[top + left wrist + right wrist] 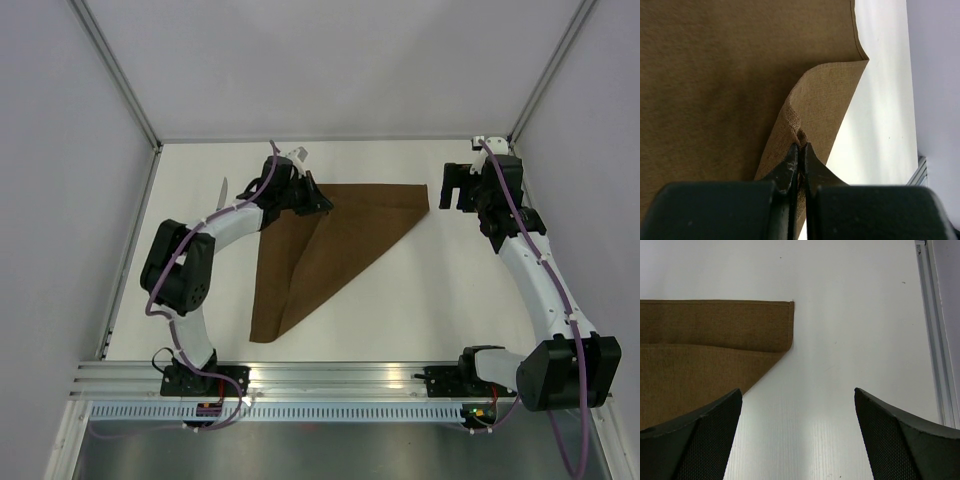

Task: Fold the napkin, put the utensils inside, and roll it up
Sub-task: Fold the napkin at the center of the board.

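Note:
The dark brown napkin lies in the middle of the table, one part doubled over along a diagonal crease. My left gripper is shut on a raised corner of it at its far left; in the left wrist view the fingertips pinch a fold of the cloth. My right gripper stands open just right of the napkin's far right corner. The right wrist view shows that gripper over bare table, with the layered corner ahead to the left. One slim silvery utensil lies far left, partly behind the left arm.
Grey walls enclose the white table on three sides. An aluminium rail runs along the near edge by the arm bases. A metal frame strip borders the table in the right wrist view.

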`<state>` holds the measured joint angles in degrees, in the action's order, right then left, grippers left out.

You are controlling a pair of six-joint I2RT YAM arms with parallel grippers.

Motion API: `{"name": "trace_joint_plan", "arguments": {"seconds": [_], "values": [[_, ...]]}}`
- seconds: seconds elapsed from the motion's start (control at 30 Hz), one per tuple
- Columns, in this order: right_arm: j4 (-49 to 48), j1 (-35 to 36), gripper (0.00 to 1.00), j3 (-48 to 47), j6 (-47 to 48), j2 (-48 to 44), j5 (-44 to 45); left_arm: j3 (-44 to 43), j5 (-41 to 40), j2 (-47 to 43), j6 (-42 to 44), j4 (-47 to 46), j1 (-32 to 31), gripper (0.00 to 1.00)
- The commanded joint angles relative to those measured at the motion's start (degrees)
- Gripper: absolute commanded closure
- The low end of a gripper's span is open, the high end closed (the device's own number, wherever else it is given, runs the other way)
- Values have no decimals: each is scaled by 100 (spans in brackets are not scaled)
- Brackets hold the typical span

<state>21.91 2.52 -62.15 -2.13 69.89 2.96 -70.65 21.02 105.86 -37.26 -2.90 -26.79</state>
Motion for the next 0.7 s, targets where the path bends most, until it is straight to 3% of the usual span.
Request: {"name": "trace_joint_plan", "arguments": {"seconds": [0.0, 0.23, 0.67], "values": [[129, 29, 2, 36, 37, -63, -85, -379, 491, 162, -273, 34, 287, 98], [138, 29, 2, 63, 46, -80, -120, -643, 719, 391, -265, 219, 823, 98], [147, 29, 2, 98, 90, -19, -164, -1126, 851, 778, -265, 509, 1246, 98]]}}
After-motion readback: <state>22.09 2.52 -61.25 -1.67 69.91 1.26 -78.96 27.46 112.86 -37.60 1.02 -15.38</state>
